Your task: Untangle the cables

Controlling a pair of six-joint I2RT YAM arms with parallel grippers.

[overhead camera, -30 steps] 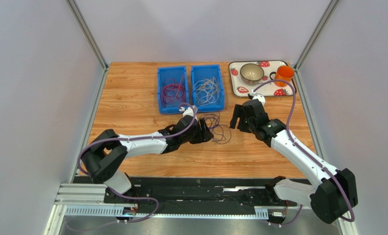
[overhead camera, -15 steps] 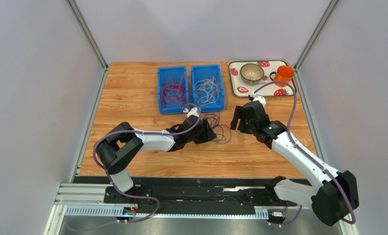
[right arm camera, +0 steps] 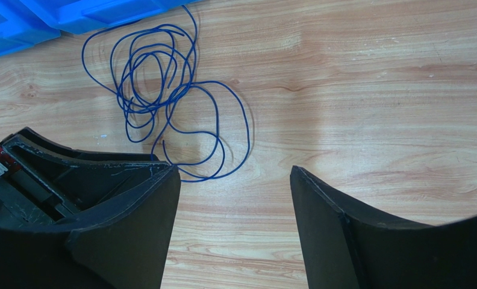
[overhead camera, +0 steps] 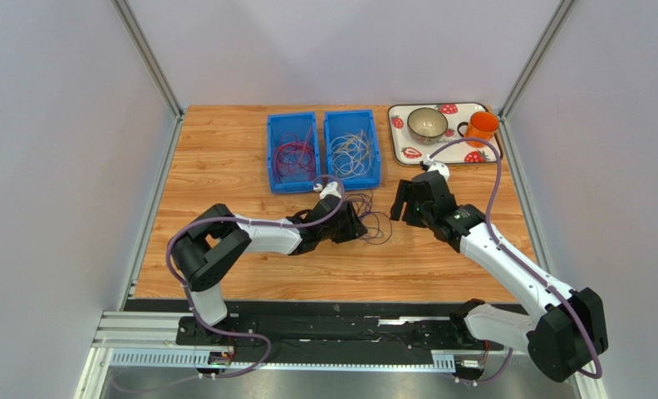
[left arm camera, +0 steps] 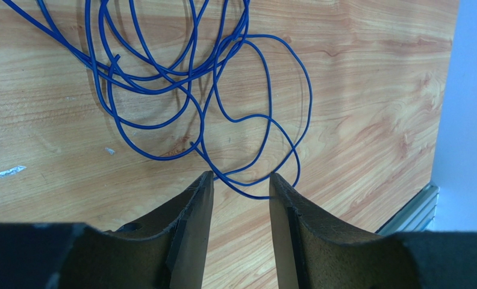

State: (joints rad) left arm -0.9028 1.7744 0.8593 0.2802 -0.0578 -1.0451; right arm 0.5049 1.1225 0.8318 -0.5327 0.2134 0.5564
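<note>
A loose tangle of thin dark blue cable (overhead camera: 373,223) lies on the wooden table between my two grippers. In the left wrist view its loops (left arm camera: 187,90) spread ahead of my left gripper (left arm camera: 241,178). The jaws stand partly open, and one strand crosses the gap right at the fingertips without being pinched. My right gripper (right arm camera: 235,171) hovers wide open just right of the cable (right arm camera: 162,108), with bare wood between its fingers. From above, my left gripper (overhead camera: 358,223) is at the tangle's left edge and my right gripper (overhead camera: 400,208) is a little to its right.
Behind the tangle stand two blue bins, one (overhead camera: 293,152) with red cables and one (overhead camera: 351,150) with pale cables. A strawberry-print tray (overhead camera: 407,154) at the back right carries a bowl (overhead camera: 427,124) and an orange mug (overhead camera: 481,125). Grey walls enclose the table.
My left arm has pushed its gripper a little further right toward the tangle, its elbow swinging right, and its jaws have narrowed. The right gripper has hardly moved.
</note>
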